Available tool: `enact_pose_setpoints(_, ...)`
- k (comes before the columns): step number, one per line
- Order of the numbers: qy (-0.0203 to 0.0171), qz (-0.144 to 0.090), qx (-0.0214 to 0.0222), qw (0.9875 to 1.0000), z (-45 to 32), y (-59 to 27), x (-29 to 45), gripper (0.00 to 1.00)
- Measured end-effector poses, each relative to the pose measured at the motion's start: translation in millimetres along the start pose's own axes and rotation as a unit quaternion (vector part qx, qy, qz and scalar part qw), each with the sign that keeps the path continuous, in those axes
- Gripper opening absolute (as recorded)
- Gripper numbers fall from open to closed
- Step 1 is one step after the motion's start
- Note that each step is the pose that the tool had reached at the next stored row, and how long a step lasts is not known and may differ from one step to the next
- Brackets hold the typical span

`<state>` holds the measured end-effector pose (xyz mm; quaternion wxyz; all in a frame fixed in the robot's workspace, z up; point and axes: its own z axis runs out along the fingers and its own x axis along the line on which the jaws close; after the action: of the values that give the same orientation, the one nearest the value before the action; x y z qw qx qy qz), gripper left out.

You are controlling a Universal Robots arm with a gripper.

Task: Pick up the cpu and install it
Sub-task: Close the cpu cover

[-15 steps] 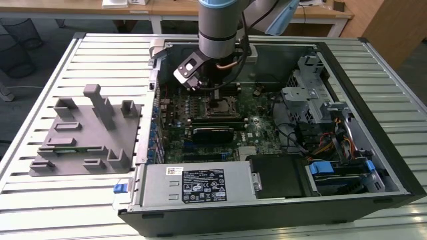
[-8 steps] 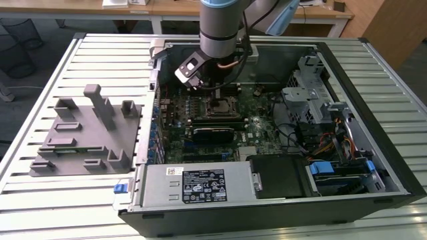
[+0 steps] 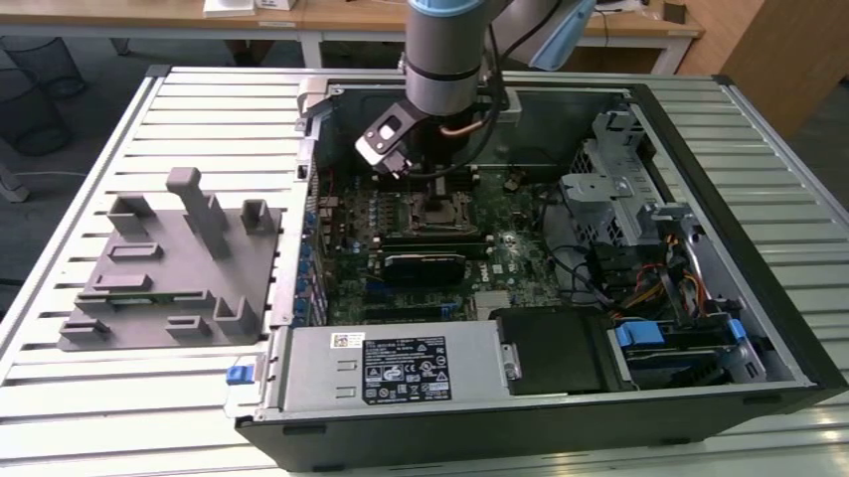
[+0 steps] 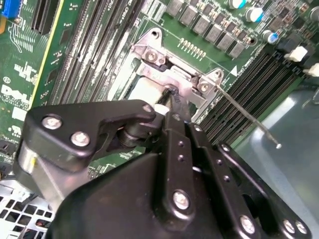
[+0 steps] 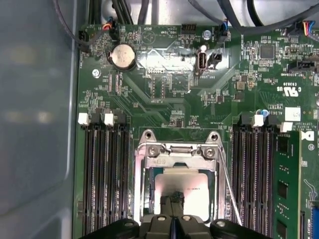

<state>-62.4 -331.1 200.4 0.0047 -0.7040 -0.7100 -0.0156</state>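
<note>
Cpu (image 5: pixel 195 191) lies flat inside the socket (image 5: pixel 174 149) on the board (image 5: pixel 164 107). I see my gripper (image 5: pixel 174 199) right over it, jaws pinched together with no gap, tips at its top.

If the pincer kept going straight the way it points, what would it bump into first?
Probably the cpu, the silvery square lying in the socket frame. The pincer points straight at its top. Whether it already touches it is hard to tell.
</note>
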Motion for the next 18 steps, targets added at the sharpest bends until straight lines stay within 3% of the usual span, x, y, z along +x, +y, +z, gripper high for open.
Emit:
enact_pose_setpoints(10, 0.0021, 0.000, 0.0000, 1.0000, -4.4, -2.8, 0.1, 0.11)
enact_pose_setpoints(13, 0.0021, 0.000, -0.0001, 1.0000, -3.5, -9.5, 0.2, 0.11)
enact_pose_setpoints(18, 0.0021, 0.000, 0.0000, 1.0000, 0.5, -9.2, 0.1, 0.11)
